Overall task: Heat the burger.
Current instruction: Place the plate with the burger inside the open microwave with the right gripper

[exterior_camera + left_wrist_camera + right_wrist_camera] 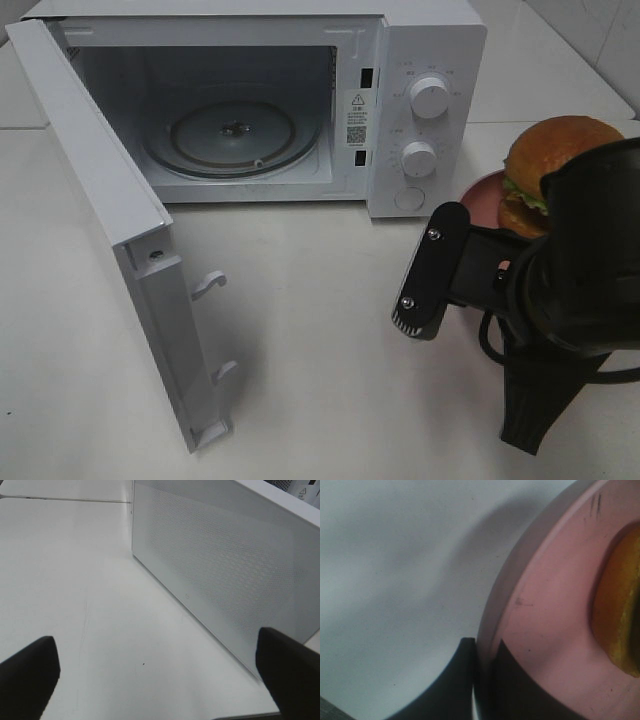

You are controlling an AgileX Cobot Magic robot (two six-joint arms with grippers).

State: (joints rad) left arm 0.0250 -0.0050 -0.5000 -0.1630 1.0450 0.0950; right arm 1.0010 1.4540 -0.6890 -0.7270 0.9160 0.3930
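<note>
White table (pixel 330 380) is holding a white microwave (pixel 425 60) at the back. Its door (pixel 105 215) is hanging wide open on the left, and the round glass tray (pixel 232 135) is showing inside with nothing lying on it. The burger (pixel 555 160) is sitting on a pink plate (pixel 482 192) held up off the table, just beside the microwave on the side with the two knobs (pixel 428 97). The right gripper (pixel 482 677) is pinching the rim of the pink plate, with one black finger (pixel 452 685) pressing on each side of the rim. The burger's bun is showing a little way along the plate from that grip. The left gripper (pixel 160 672) is spreading its fingers (pixel 30 675) wide and holding nothing. It is hanging over bare table, close to the dotted outside of the door.
</note>
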